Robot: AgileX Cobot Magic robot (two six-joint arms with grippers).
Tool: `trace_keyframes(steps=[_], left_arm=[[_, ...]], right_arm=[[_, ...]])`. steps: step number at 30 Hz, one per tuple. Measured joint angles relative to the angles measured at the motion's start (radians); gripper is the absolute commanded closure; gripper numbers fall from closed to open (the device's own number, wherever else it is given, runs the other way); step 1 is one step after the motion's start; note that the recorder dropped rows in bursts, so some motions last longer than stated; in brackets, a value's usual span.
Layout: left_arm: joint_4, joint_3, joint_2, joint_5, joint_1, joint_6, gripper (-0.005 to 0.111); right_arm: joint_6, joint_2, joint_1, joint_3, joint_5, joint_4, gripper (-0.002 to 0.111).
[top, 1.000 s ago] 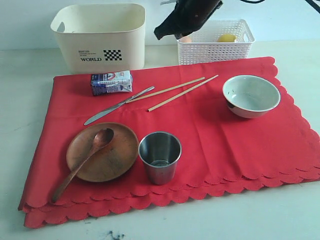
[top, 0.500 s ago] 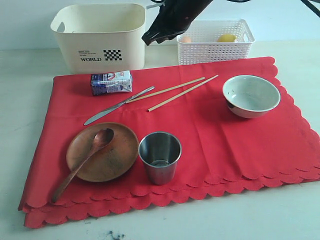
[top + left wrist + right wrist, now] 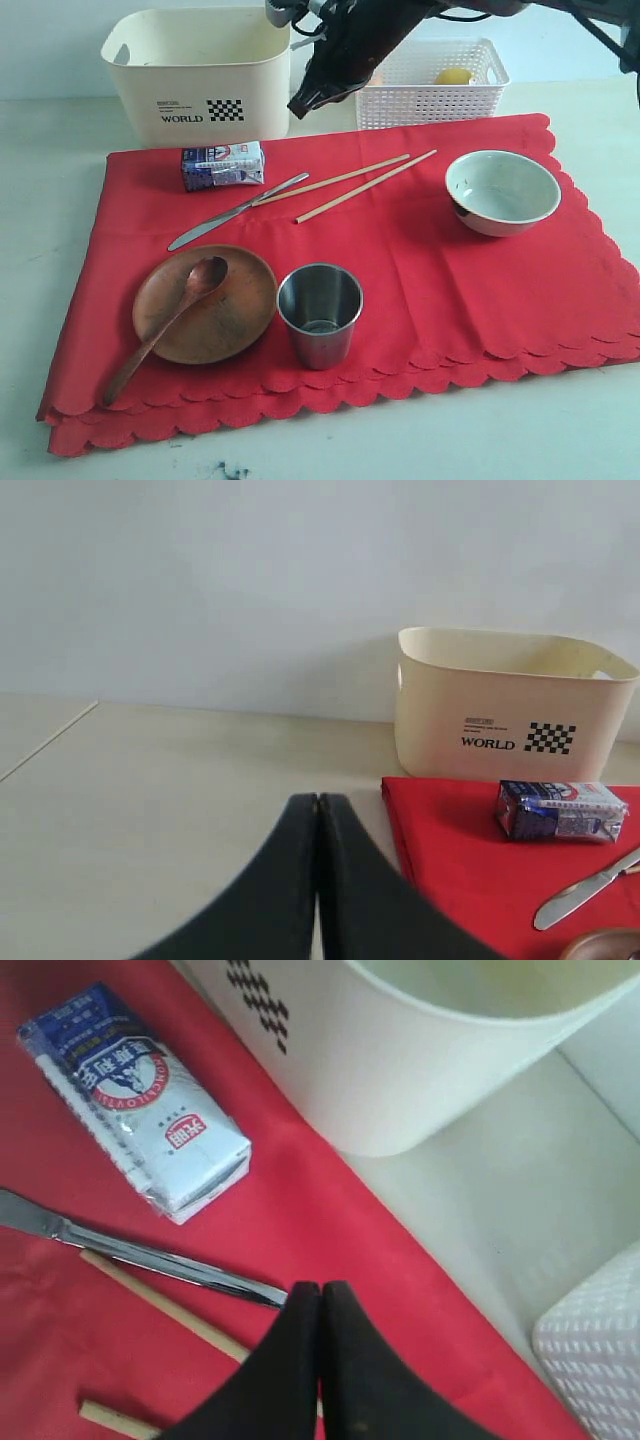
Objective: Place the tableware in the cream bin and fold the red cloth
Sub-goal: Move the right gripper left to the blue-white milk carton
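The red cloth (image 3: 420, 270) lies spread on the table. On it are a wooden plate (image 3: 225, 310) with a wooden spoon (image 3: 170, 325) across it, a steel cup (image 3: 319, 312), a knife (image 3: 235, 212), two chopsticks (image 3: 350, 180) and a white bowl (image 3: 502, 190). The cream bin (image 3: 200, 70) stands behind the cloth's far left corner. My right gripper (image 3: 297, 108) hangs shut and empty just right of the bin, above the cloth's far edge; its wrist view shows the tips (image 3: 321, 1288) over the knife's end (image 3: 150, 1255). My left gripper (image 3: 318, 800) is shut, empty, left of the cloth (image 3: 470, 850).
A blue-white milk carton (image 3: 222, 165) lies on the cloth in front of the bin. A white lattice basket (image 3: 430, 85) holding a lemon (image 3: 455, 76) stands at the back, right of the bin. Bare table surrounds the cloth.
My right arm has swung left and down from above the lattice basket to beside the cream bin. Nothing on the cloth has moved.
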Motion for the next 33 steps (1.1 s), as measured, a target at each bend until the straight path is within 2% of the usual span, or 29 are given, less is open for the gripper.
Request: trace_keyframes(steps=[7,15,21,26,33], left_arm=[[0.000,0.000,0.000,0.000,0.000,0.000,0.104],[0.000,0.000,0.000,0.000,0.000,0.000,0.104],[0.000,0.000,0.000,0.000,0.000,0.000,0.104],[0.000,0.000,0.000,0.000,0.000,0.000,0.104],[0.000,0.000,0.000,0.000,0.000,0.000,0.104]], right_arm=[[-0.172,0.040,0.000,0.000,-0.004,0.074,0.108],[-0.226,0.066,0.000,0.000,-0.077,0.078,0.108],[-0.448,0.066,0.000,0.000,-0.065,0.105,0.108],[-0.682,0.066,0.000,0.000,0.010,0.215,0.108],[-0.753,0.084,0.000,-0.002,0.029,0.293,0.108]])
